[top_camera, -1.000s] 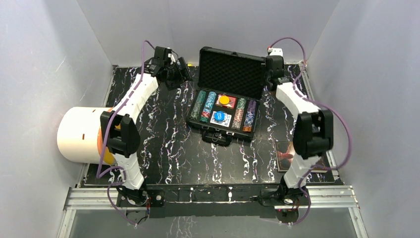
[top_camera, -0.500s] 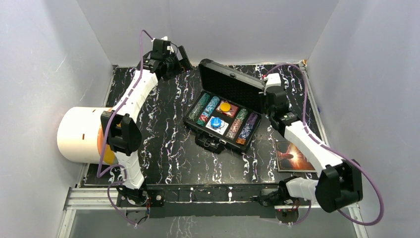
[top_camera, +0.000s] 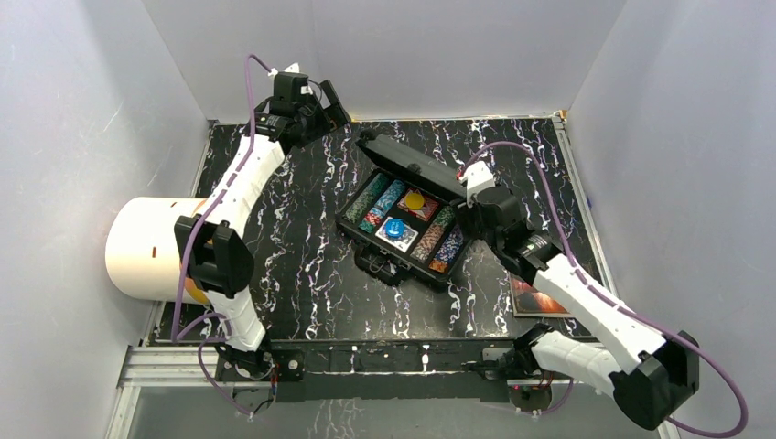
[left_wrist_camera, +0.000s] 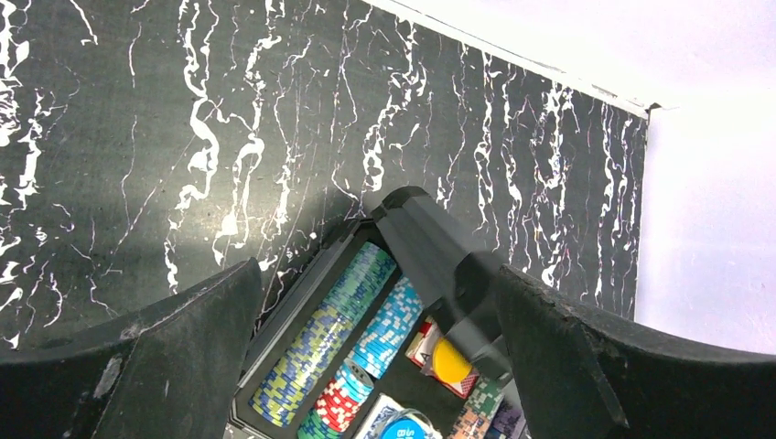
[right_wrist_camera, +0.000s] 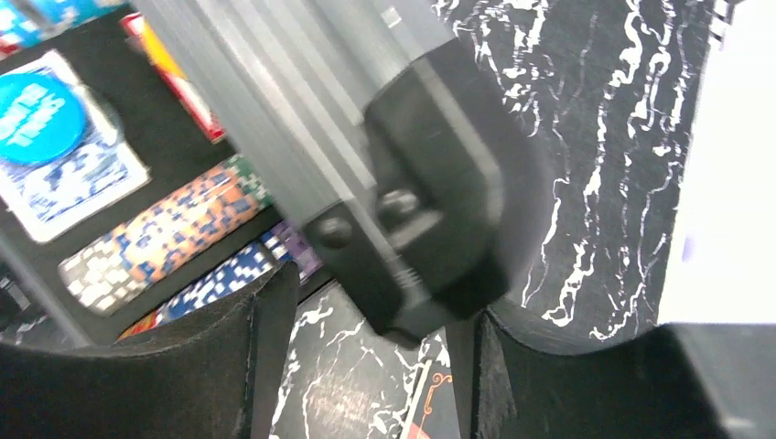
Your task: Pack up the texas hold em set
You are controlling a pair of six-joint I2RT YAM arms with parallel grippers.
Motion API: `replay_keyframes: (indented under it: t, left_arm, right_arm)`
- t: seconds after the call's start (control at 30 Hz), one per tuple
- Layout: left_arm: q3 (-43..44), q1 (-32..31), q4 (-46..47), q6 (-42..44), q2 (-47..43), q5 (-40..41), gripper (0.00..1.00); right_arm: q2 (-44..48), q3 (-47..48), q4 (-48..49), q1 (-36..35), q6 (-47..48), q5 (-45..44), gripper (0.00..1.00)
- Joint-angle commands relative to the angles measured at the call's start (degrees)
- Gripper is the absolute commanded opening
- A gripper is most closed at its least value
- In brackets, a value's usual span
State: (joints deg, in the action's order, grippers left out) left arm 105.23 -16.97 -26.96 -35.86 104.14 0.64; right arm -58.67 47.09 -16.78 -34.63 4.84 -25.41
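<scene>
Poker case (top_camera: 361, 235) is seen near the middle of the table (top_camera: 293, 274), turned at an angle, with its handle (top_camera: 377, 265) toward the arms. The contents are judged to be already packed. Rows of chips (top_camera: 371, 201) in green, blue, red, orange and purple lie in the side grooves. In the middle compartments are placed a red deck (top_camera: 426, 207) with a yellow disc (top_camera: 414, 198) on it and a blue deck (right_wrist_camera: 64, 183) with a blue disc (top_camera: 394, 230) on it. The step in hand is therefore taken to be the closing of the lid (top_camera: 407, 166), which is tilted forward over the far part of the case but is not yet shut. The right gripper (top_camera: 476, 187) is placed at the right end of the lid. In the right wrist view the corner of the lid is seen between the two spread fingers (right_wrist_camera: 261, 357), but it cannot be told whether the corner is clamped or only pushed. The left gripper (top_camera: 334, 99) is held high near the far left corner of the table, well apart from the case, with its jaws wide apart and nothing between them. For the next move, the lid should be lowered along the arc of its hinge until the rim is met all around. The case may need to be steadied, since it is judged likely to slide on the smooth table. Latches, if there are any, cannot be made out.
</scene>
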Motion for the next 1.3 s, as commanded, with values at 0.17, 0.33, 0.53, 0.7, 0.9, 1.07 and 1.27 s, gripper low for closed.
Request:
replay_keyframes:
  t: [0.17, 0.33, 0.53, 0.7, 0.9, 1.07, 1.27]
  left_arm:
    - [-0.65, 3.99, 0.85, 0.13, -1.76, -8.84, 0.98]
    - [-8.71, 9.32, 2.94, -0.52, -5.87, -15.54, 0.98]
    - [-22.38, 9.38, 3.26, 0.08, -15.18, -17.11, 0.98]
    - [-38.27, 8.25, 7.14, -5.93, -24.39, -21.03, 0.98]
    - [-53.20, -1.58, 14.95, -11.31, -31.84, -18.31, 0.98]
    - [-60.84, -11.02, 21.50, -12.55, -32.67, -13.60, 0.98]
    - [-68.28, -18.89, 31.11, -17.73, -31.69, -10.78, 0.98]
  right_arm:
    - [6.88, 12.53, -22.12, -1.62, -1.17, 27.29, 0.74]
    - [6.52, 17.14, -20.81, -1.63, -7.56, 36.87, 0.81]
    - [0.02, 16.88, -9.03, -1.61, -21.29, 31.29, 0.83]
    - [-12.61, 22.52, -11.32, -1.62, -26.33, 26.25, 0.78]
    - [-23.52, 25.41, -17.38, -3.13, -24.04, 23.02, 0.76]
    - [-29.23, 25.50, -23.98, -6.42, -24.10, 15.02, 0.76]
    - [-33.20, 22.65, -29.09, -8.76, -27.68, 9.43, 0.75]
